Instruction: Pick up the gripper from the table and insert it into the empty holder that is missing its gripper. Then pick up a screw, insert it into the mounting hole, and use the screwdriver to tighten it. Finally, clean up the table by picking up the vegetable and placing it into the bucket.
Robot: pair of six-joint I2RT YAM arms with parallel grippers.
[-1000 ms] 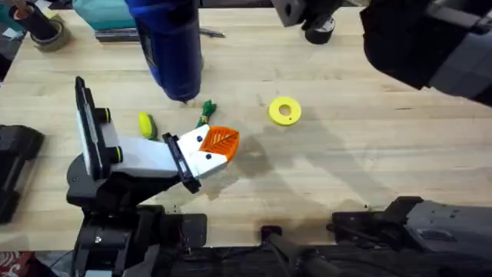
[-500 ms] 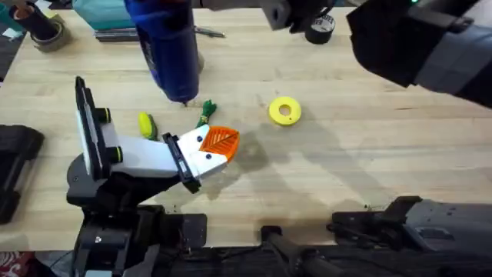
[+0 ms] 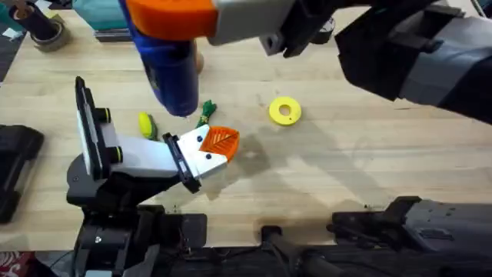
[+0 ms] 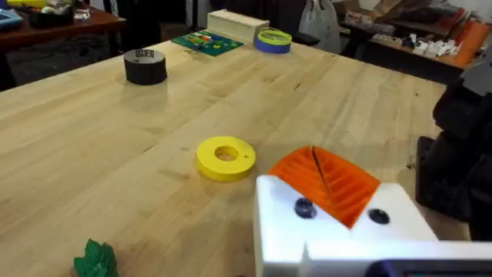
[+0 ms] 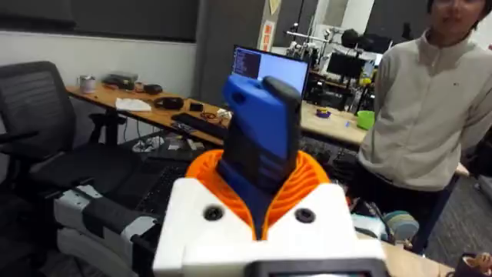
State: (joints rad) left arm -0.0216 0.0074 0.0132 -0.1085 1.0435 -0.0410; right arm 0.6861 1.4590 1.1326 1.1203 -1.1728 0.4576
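Two orange pads of the right jaws are closed on the blue screwdriver (image 5: 261, 138), one on each side of its body, and the right wrist view shows this best. From above, the screwdriver (image 3: 173, 73) hangs point-down over the bench (image 3: 369, 154), past the white holder (image 3: 201, 160) and close to the little green vegetable (image 3: 206, 112). I think the screwdriver is hard and smooth, and a bit heavy for its size, so it could slip or tip if it is held near one end. The thick middle of its body looks like the best place to hold it, and that is where the pads sit now. Its thin metal tip is too hard to make out. The orange finger (image 3: 221, 141) is light and stiff, and it already sits in the holder. The left wrist view shows the orange finger (image 4: 327, 181) up close, with two small dark spots on the white holder (image 4: 338, 231) just under it (screw heads or holes, I cannot say which). It also shows the yellow ring (image 4: 225, 158) just past the holder, the vegetable (image 4: 96, 258) off to one side, and a black tape roll (image 4: 144, 66) well away. The view from above shows how the screwdriver lines up with the holder, which the wrist views do not. I cannot tell if the left jaws are open or closed.
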